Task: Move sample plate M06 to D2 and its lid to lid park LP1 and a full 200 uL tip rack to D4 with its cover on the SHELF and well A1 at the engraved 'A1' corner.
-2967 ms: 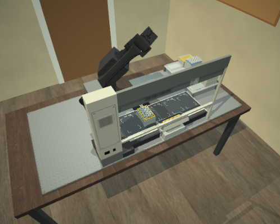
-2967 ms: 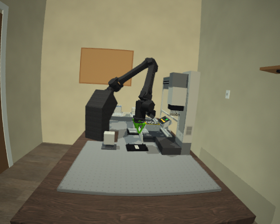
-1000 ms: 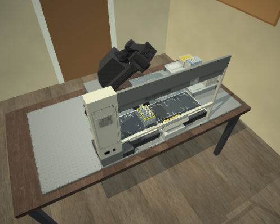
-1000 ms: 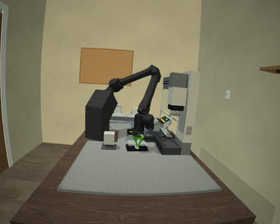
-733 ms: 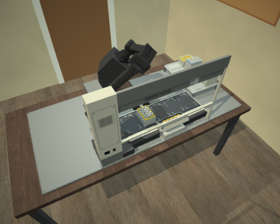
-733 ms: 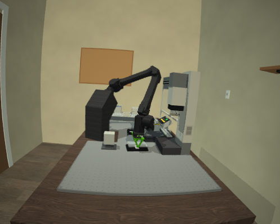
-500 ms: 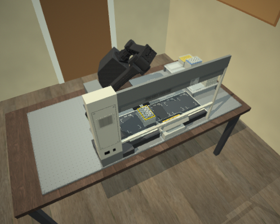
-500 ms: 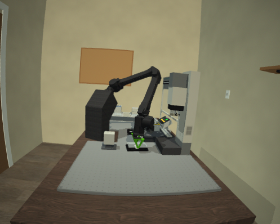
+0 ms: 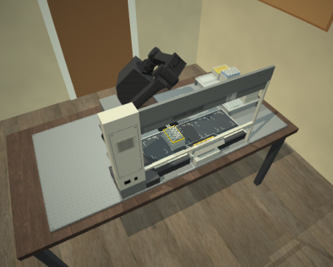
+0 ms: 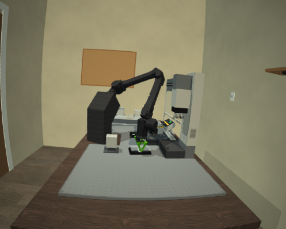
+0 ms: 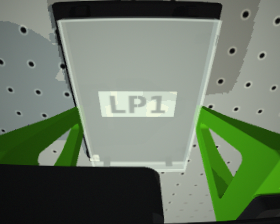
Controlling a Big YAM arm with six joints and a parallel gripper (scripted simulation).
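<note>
My gripper (image 11: 139, 112) (image 10: 140, 146) has green fingers shut on the long sides of a clear plate lid (image 11: 136, 65). The lid is held flat, low over the dark lid park LP1 (image 11: 136, 9) (image 10: 140, 152), whose "LP1" label reads through the lid. In the top view a yellow-plated tip rack (image 9: 173, 134) without cover sits on the dark deck (image 9: 220, 121). The shelf at the back holds a yellow rack (image 9: 220, 69), a blue rack (image 9: 230, 72) and a white plate (image 9: 206, 80). The M06 plate itself does not show clearly.
The pipetting machine's cream tower (image 9: 122, 147) and grey gantry beam (image 9: 206, 94) span the deck. A white block on a grey base (image 10: 111, 141) stands left of LP1. The arm's black base housing (image 10: 100, 118) stands behind it. A perforated grey mat (image 10: 140, 178) covers the table.
</note>
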